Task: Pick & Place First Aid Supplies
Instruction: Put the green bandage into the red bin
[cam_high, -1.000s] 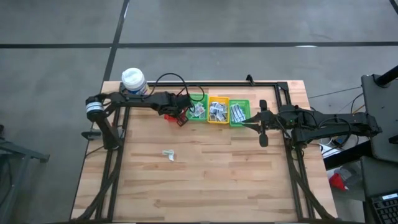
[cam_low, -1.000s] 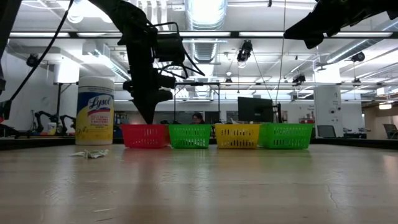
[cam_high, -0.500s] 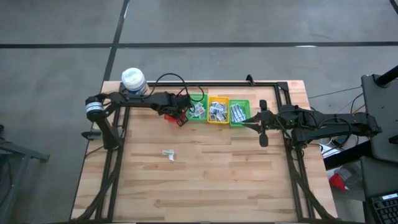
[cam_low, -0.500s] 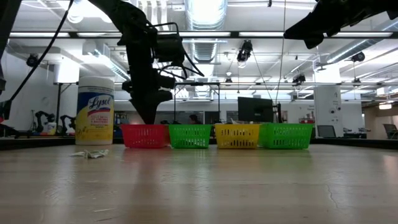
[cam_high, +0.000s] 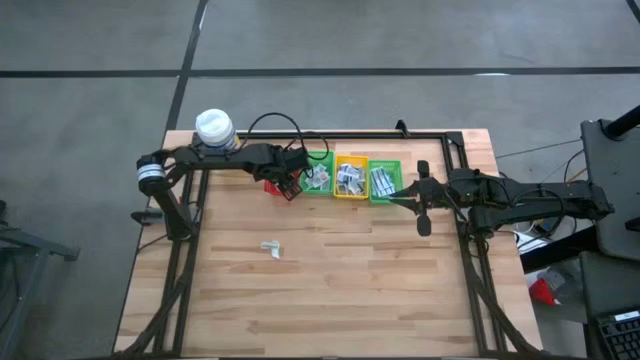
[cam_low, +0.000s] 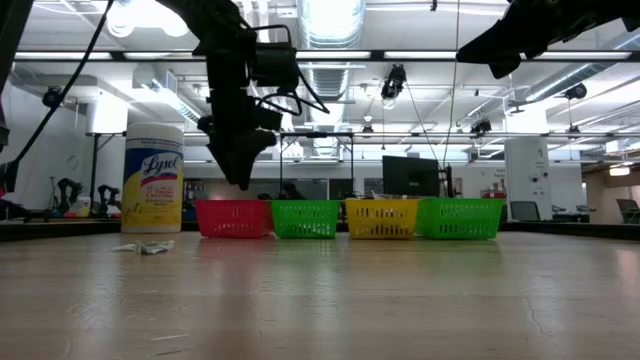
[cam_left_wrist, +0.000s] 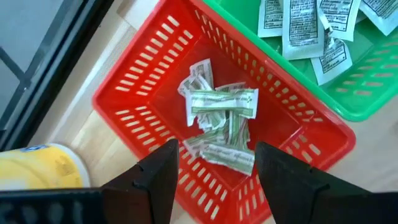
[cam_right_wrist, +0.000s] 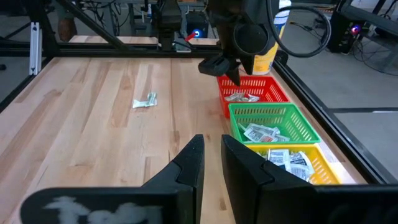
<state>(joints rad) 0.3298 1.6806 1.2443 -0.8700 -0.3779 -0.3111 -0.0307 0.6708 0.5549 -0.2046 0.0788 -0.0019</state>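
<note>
My left gripper (cam_high: 290, 188) hangs open just above the red basket (cam_left_wrist: 124, 74), fingers pointing steeply down, with nothing between them. Several white, green-printed packets (cam_left_wrist: 221, 121) lie in a loose heap on the red basket's floor. More packets (cam_left_wrist: 298, 25) lie in the green basket (cam_high: 318, 175) beside it. One loose packet (cam_high: 271, 247) lies flat on the bare wood, left of centre. My right gripper (cam_right_wrist: 211, 142) waits raised at the table's right, near the far green basket (cam_high: 384, 180). Its fingers stand a narrow gap apart and hold nothing.
Four baskets stand in a row at the far edge: red, green, yellow (cam_high: 350, 178), green. A yellow wipes canister with a white cap (cam_high: 214, 128) stands at the far left corner. A black frame rail (cam_high: 400, 134) runs along the far and side edges. The near half is bare wood.
My left gripper has opened over the red basket and drawn up a little from it. My right arm has kept still, and the loose packet has not moved.
</note>
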